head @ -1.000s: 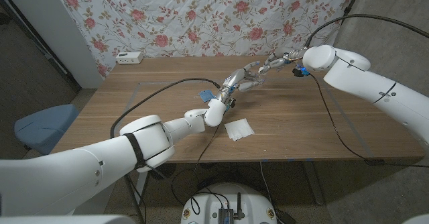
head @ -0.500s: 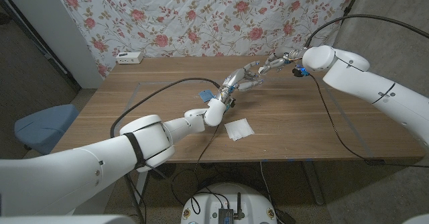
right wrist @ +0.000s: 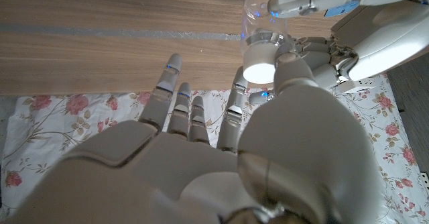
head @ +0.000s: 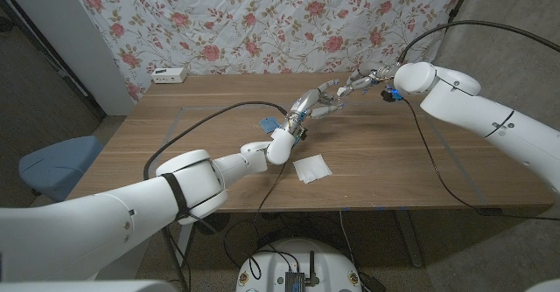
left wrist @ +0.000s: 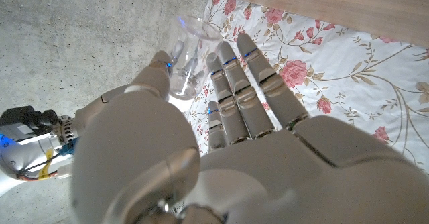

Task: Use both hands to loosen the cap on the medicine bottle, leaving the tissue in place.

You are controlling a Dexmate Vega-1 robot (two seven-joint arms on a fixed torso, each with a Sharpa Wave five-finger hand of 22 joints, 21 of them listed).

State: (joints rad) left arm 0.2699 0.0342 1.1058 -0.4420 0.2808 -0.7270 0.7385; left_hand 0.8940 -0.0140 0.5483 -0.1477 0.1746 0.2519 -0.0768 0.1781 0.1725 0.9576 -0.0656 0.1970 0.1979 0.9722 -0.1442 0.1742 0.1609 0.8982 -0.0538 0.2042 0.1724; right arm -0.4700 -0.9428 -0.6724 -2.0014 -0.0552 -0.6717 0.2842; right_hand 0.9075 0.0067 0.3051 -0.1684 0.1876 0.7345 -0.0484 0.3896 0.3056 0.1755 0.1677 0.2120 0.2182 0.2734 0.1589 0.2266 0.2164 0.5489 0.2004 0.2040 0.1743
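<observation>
Medicine bottle [right wrist: 263,23] sits clamped in my left hand [head: 317,102] by the clear body, my right hand [head: 360,81] still closing around the white cap [right wrist: 261,64], raised over the surface [head: 210,135]. My right hand has shifted slightly since 1 second ago, and its fingers are closing. Tissue [head: 312,169] lies untouched nearby.

The tabletop [head: 175,143] is brown wood with a smooth, matt grain. The medicine bottle [right wrist: 263,9] is clear, glossy plastic with a white cap [right wrist: 260,68]. The tissue [head: 312,169] is soft white paper. Each robot hand [head: 317,102] has a smooth, pale grey shell. Behind hangs flowered cloth [head: 262,21].
</observation>
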